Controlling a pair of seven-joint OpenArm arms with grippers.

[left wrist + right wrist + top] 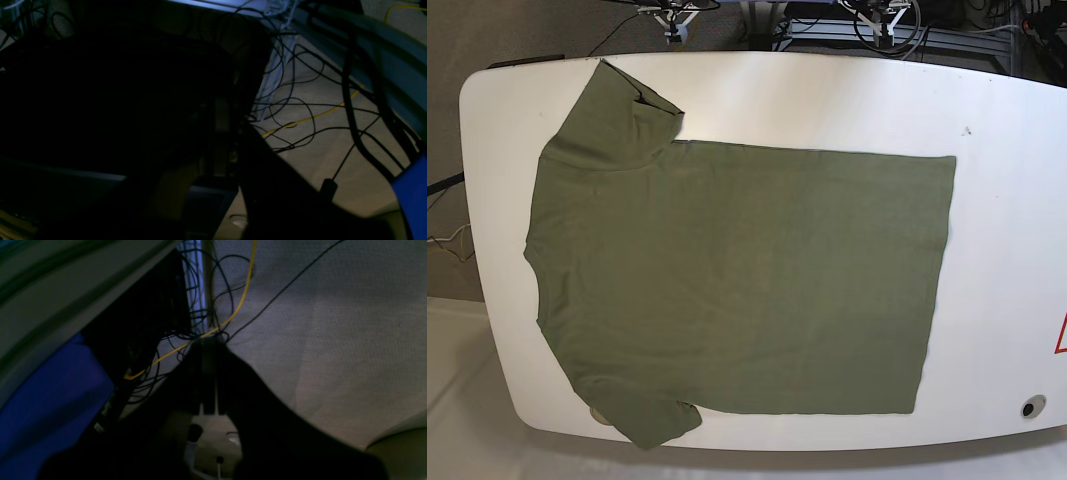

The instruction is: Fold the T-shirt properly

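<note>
The olive-green T-shirt [737, 280] lies spread flat on the white table [1007, 200] in the base view. Its neck is at the left and its straight hem at the right. One short sleeve [622, 95] points to the far left corner, and the other [652, 420] hangs slightly over the near edge. Neither gripper is over the shirt. My left gripper [223, 106] is a dark silhouette in the left wrist view, its fingers together above the floor. My right gripper [209, 343] looks the same, shut on nothing.
Both wrist views look down at beige carpet with tangled black cables [300, 116] and a yellow cable [233, 306], beside a blue surface [50, 400]. The table carries a red mark [1061, 335] and a small round hole [1028, 407] at its right.
</note>
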